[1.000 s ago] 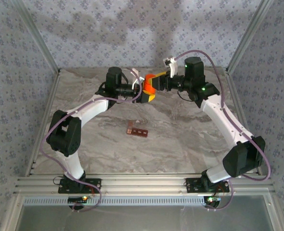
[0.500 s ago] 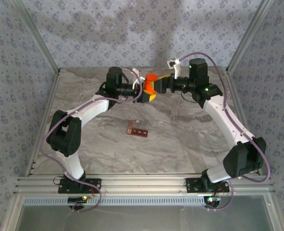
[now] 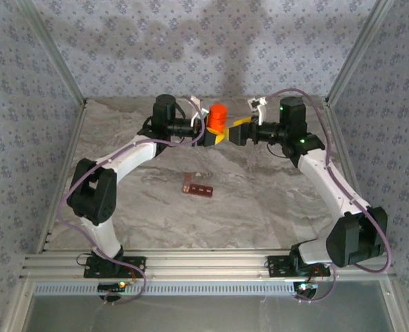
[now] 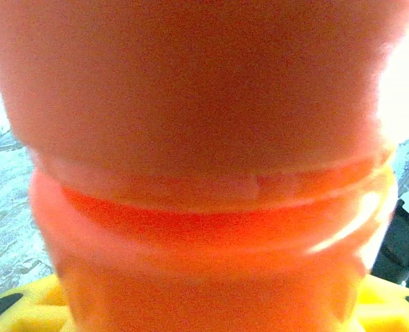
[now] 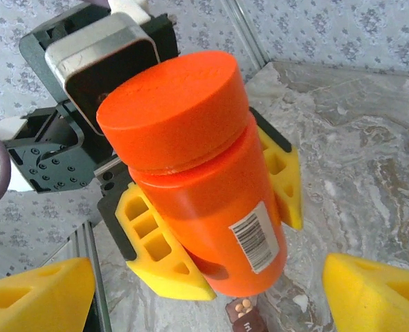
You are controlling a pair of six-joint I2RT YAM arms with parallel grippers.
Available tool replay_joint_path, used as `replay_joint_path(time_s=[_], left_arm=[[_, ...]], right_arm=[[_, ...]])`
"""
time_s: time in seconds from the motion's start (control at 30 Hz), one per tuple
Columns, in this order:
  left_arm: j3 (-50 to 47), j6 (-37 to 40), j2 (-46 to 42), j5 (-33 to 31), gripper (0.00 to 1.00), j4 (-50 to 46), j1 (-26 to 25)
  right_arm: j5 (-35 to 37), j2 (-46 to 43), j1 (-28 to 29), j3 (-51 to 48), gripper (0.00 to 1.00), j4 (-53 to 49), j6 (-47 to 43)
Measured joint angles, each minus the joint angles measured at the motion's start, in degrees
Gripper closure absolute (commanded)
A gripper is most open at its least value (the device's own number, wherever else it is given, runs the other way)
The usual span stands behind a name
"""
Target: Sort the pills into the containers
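The left hand (image 3: 216, 135) pinches the orange bottle (image 3: 219, 115) low on its body and holds it roughly upright above the far middle of the worktop (image 3: 259, 200), cap on. The right hand (image 3: 238, 131) sits just right of the bottle, its yellow fingers (image 5: 374, 294) spread and clear of it. The containers (image 3: 197, 187), a dark red-brown strip, lie mid-worktop, nearer than both hands.

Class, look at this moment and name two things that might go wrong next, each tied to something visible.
The left end effector alone holds the orange bottle above the table; a slip might drop it towards the containers, which hold a few pills. The right end effector is open beside the cap; closing off-centre might tilt the bottle.
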Motion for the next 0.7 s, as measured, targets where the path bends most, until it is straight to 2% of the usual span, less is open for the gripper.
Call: replay_joint_path(time_s=[0.47,0.7], left_arm=[[0.79,-1.49,0.02,1.31,1.00,-0.15,-0.11],[1.42,-1.68,0.02,1.51,1.00,-0.26,-0.44]], right_arm=[[0.37,3.69,2.58,0.00,0.14,7.13,2.38],[1.62,4.68,3.13,0.00,0.22,10.27,3.96]])
